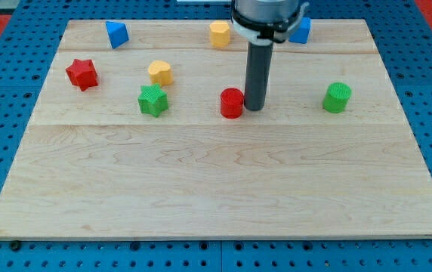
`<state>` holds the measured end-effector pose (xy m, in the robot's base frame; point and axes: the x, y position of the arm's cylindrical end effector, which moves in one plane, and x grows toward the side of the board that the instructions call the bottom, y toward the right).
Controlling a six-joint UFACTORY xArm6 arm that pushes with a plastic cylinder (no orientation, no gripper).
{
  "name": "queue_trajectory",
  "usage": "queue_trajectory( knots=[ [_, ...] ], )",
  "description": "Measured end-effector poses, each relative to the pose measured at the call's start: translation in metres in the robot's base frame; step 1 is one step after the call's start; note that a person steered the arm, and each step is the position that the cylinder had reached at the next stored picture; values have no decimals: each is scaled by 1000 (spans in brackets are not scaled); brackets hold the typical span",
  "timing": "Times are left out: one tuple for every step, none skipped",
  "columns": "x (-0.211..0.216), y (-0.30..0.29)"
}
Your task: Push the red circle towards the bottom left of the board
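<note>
The red circle (232, 103) stands a little above the middle of the wooden board (216, 189). My tip (254, 108) is down on the board right beside the red circle, on its right side, touching or nearly touching it. The dark rod rises from there to the arm at the view's top.
A green star (153, 100) lies left of the red circle, with a yellow heart (160, 72) above it. A red star (82, 73) is at far left. A blue block (116, 34), a yellow hexagon (220, 34) and another blue block (300, 31) line the top. A green cylinder (337, 97) is at right.
</note>
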<state>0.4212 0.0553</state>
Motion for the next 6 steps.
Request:
queue_trajectory(
  knots=[
    [3, -7],
    [-27, 1],
    [-53, -32],
    [-13, -51],
    [8, -59],
    [32, -61]
  ],
)
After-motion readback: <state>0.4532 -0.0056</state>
